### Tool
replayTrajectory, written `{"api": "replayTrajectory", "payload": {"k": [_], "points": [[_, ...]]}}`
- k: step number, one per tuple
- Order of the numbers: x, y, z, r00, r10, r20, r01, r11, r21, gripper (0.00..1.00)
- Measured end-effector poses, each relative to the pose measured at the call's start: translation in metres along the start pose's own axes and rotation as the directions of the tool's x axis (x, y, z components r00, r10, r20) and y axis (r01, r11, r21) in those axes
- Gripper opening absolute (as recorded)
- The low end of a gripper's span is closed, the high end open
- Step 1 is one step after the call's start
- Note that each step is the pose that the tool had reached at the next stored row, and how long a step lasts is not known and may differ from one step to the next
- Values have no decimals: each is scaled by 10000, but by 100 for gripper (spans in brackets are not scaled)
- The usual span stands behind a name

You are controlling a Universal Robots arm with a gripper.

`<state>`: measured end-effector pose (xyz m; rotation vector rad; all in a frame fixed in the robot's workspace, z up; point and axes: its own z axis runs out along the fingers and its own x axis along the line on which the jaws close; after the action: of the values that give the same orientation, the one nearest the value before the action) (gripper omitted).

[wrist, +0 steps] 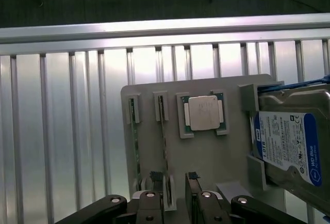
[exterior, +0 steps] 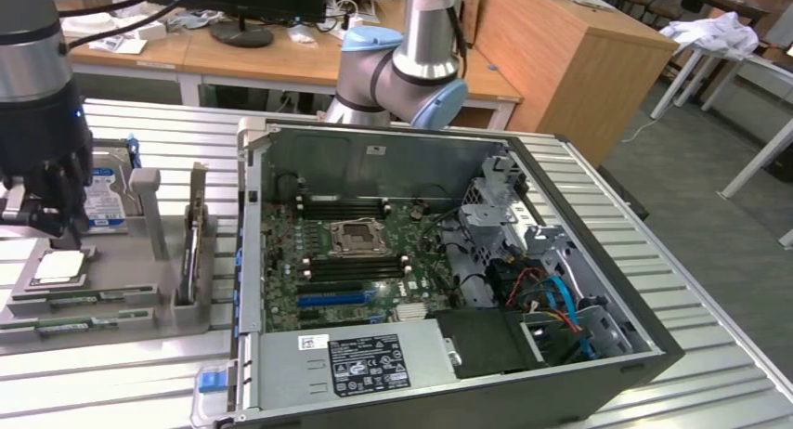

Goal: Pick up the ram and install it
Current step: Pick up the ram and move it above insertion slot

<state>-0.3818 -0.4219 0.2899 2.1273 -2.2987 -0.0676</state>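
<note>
Pickup stage: black two-fingered gripper (wrist: 173, 177) hangs with jaws spread either side of the ram (wrist: 165, 131), a long, thin green circuit-board stick seated in a slot of the flat grey parts tray (wrist: 206, 167), near a square silver processor chip (wrist: 204, 112). Nothing is held. A grip would likely need the pads square on the stick's broad flat faces. One end is hidden behind the fingers, and contact cannot be judged.
</note>
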Motion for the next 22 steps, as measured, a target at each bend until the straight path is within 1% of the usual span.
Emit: {"api": "replayTrajectory", "payload": {"k": [13, 19, 22], "points": [[5, -9, 230, 9999, -137, -5, 137, 9999, -3, 31], [9, -8, 234, 9999, -144, -6, 144, 9999, -3, 31], [51, -12, 232, 9999, -144, -6, 144, 9999, -3, 31]]}}
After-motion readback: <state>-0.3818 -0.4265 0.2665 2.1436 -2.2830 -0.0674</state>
